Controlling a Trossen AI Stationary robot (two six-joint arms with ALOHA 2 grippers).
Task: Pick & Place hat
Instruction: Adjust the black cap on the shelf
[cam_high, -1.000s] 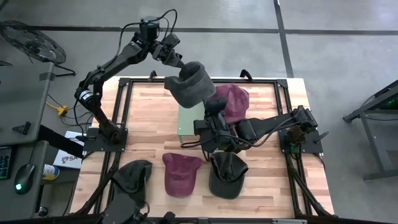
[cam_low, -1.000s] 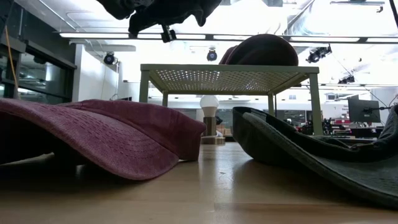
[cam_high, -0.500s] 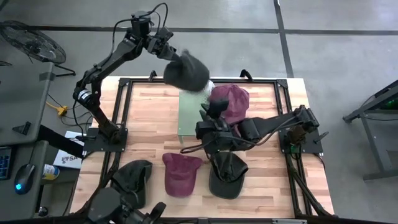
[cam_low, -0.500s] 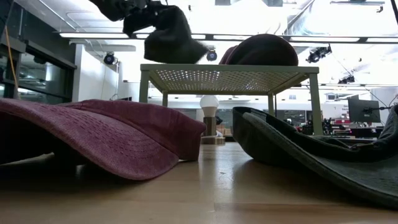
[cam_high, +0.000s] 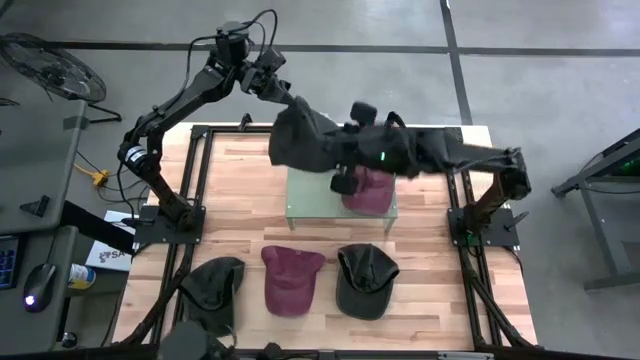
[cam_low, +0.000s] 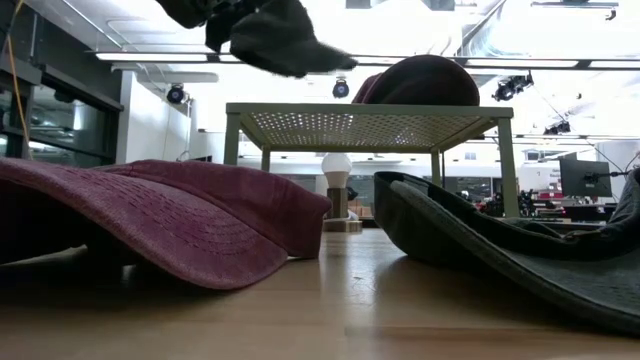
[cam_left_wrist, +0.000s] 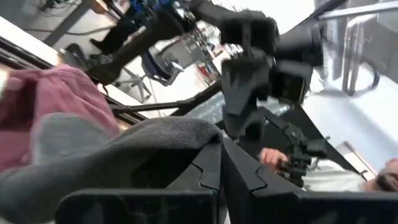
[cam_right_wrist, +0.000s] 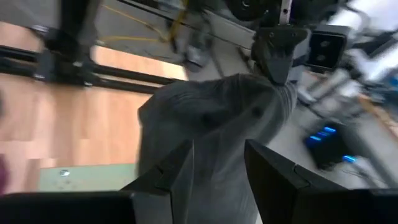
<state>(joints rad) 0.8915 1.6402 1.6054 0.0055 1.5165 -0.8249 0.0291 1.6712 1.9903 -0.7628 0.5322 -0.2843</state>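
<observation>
A dark grey hat (cam_high: 305, 140) hangs high over the far side of the table, above the green stand (cam_high: 310, 200). My left gripper (cam_high: 272, 88) is shut on it. My right gripper (cam_right_wrist: 217, 168) has come in from the table's right side. It stands open right at the hat (cam_right_wrist: 211, 118), one finger on each side of the hanging cloth. A maroon hat (cam_high: 368, 190) rests on top of the stand. The low view shows the grey hat (cam_low: 270, 35) above the stand's top (cam_low: 370, 115). My left gripper pinches an upper edge of the grey hat (cam_right_wrist: 273, 87) between its two shut fingers (cam_left_wrist: 211, 162), which point level from the table's far left. The hat hangs below and beside the fingers, slack and clear of the stand. My right gripper: whether its fingers touch the hat, I cannot tell.
Along the near edge lie a dark green cap (cam_high: 215, 285), a maroon cap (cam_high: 290, 280) and a dark cap (cam_high: 365, 280). Black frame rails (cam_high: 200, 180) run along the table's left and right sides. People show in the room beyond the table.
My right gripper has gone a little toward the far edge, up to the hanging grey hat, turning as it went. The hat has swung under my left gripper and now spreads toward the right arm.
</observation>
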